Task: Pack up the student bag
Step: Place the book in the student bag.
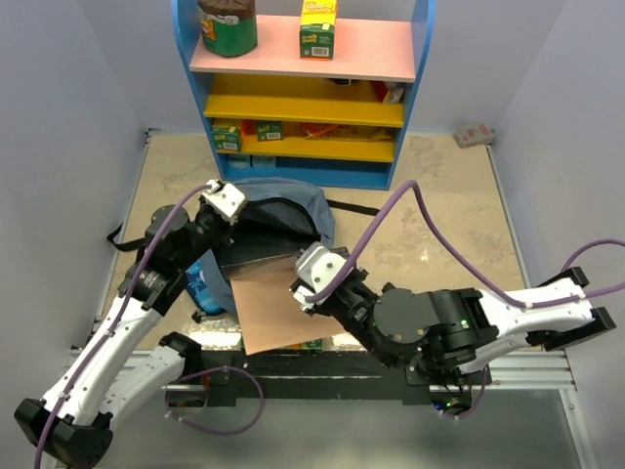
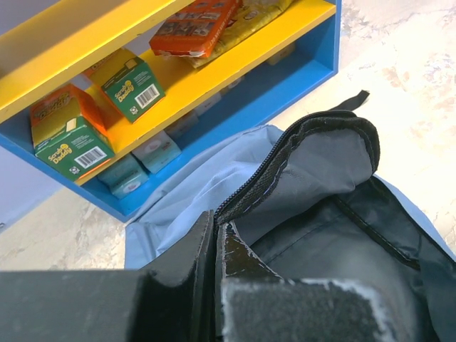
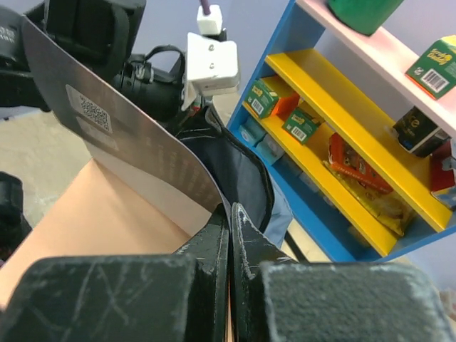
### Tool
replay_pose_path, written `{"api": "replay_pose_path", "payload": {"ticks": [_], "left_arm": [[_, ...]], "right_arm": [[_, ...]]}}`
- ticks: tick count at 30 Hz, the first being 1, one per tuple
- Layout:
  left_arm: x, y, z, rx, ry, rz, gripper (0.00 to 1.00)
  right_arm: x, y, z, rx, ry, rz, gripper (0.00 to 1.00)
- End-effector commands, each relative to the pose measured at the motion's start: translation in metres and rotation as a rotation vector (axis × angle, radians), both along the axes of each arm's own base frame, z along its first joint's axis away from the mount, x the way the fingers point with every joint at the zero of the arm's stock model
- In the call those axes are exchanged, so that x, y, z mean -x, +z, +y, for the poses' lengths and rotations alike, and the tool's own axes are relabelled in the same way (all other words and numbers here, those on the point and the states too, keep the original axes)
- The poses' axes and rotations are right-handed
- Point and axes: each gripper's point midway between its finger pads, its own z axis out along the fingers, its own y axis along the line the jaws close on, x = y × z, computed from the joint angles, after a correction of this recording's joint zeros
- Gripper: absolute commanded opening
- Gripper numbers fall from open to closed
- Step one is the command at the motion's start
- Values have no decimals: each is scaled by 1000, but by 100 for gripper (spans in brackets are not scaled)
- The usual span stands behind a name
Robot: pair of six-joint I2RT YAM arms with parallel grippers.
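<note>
Top external | left claw (image 2: 215, 229) grasping student bag (image 1: 289, 200) rim | right claw (image 3: 229, 214) grasping book (image 1: 269, 311)

The student bag (image 1: 298, 205) is soft matt cloth; the book (image 1: 278, 308) shows smooth matt paper and a glossy grey sheet.

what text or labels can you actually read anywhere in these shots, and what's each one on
"Scrub Daddy": green box on the yellow shelf, left wrist view.
Orange-and-green box beside it: lettering too blurred.
Red packet: print unreadable.
Book: sticker with a QR code, no legible words.
Yellow-green box on the pink shelf: too small to read.
</note>
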Motion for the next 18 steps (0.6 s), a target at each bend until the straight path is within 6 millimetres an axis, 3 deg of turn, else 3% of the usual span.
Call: {"api": "replay_pose_path", "payload": {"ticks": [1, 5, 12, 14, 18], "left_arm": [[0, 52, -6, 98, -29, -126, 6], [1, 54, -6, 97, -32, -129, 6], [2, 54, -5, 98, -29, -137, 5], [3, 54, -5, 98, -31, -139, 6], [3, 54, -5, 101, -31, -142, 6]], "right_arm": [[-22, 33, 0, -227, 3, 55, 0], [-36, 10, 25, -190, 52, 62, 0], [-83, -40, 52, -125, 18, 89, 0], [-97, -62, 53, -95, -2, 102, 0], [-106, -110, 68, -22, 0, 130, 0]]}}
